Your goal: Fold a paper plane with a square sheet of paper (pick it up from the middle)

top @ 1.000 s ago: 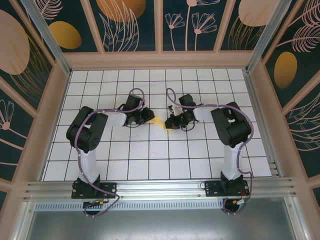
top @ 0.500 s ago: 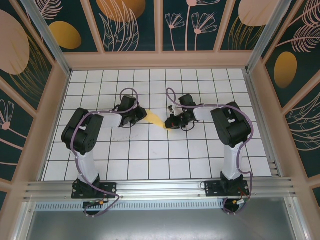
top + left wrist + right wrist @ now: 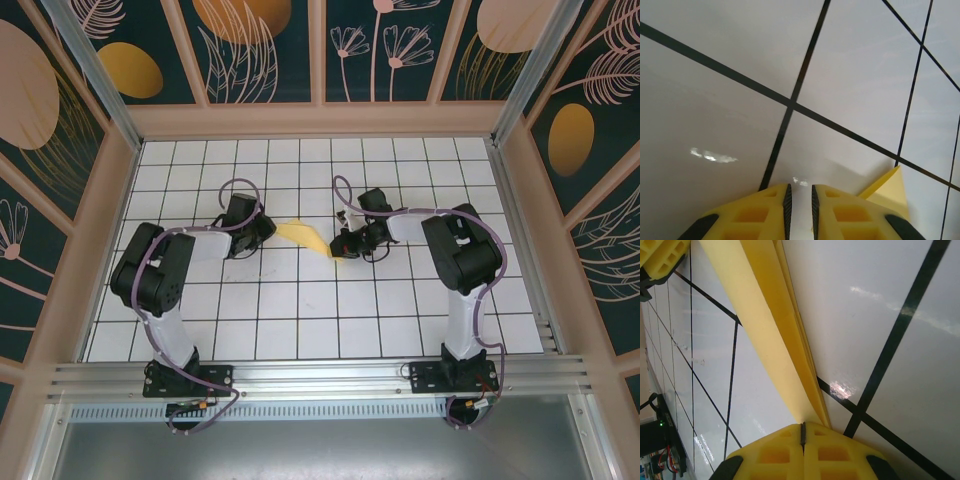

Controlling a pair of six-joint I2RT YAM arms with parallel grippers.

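left fingers point(image 3: 788, 196): released. Pads sit a narrow slit apart with bare tabletop point(image 3: 865, 75) showing through and nothing between them. In the top view they point(image 3: 266, 227) are just off the paper's far end.
right fingers point(image 3: 808, 431): clenched on the paper plane point(image 3: 765, 330), pads pressed together over its near end. In the top view they point(image 3: 339, 245) are at the paper's other end.
paper plane, top view: a folded yellow piece point(image 3: 300, 235) between the two sets of fingers. One end is in the right fingers; the other reaches toward the left fingers.
paper plane, right wrist view: a long folded strip runs straight out from the right fingers. Several stacked layer edges show along one side. At its far end a yellow finger of the left arm is in the corner.
paper plane, left wrist view: one pointed corner point(image 3: 890, 192) sits just beside the left fingers, on their right. Can't tell whether it touches.
tabletop: white with a black grid point(image 3: 300, 300), glossy point(image 3: 880, 290). The paper is low against it. Can't tell whether the whole piece lies flat.
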